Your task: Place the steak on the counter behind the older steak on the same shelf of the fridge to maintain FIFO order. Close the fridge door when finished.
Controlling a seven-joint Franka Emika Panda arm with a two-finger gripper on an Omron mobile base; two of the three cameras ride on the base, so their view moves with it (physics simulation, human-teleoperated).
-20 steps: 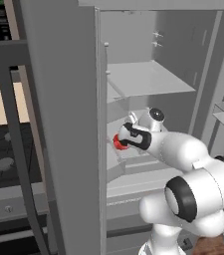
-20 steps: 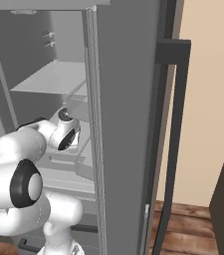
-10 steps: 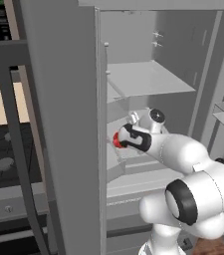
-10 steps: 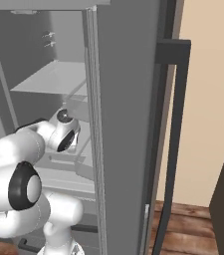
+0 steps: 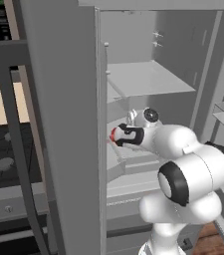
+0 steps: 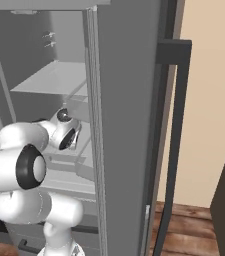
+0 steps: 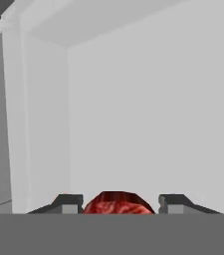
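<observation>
A kitchen: a tall grey fridge (image 5: 63, 99) stands open with shelves (image 5: 148, 79) inside, a black gas stove (image 5: 4, 159) sits beside it, and the floor (image 6: 194, 235) is wood under beige walls (image 6: 209, 100).

The left base view looked forward and down from behind the arm's left into the open fridge (image 5: 153, 74). The right base view faced the same fridge (image 6: 49, 80) interior from the arm's right. The hand view sat close inside the fridge (image 7: 148, 109), facing its pale walls.
</observation>
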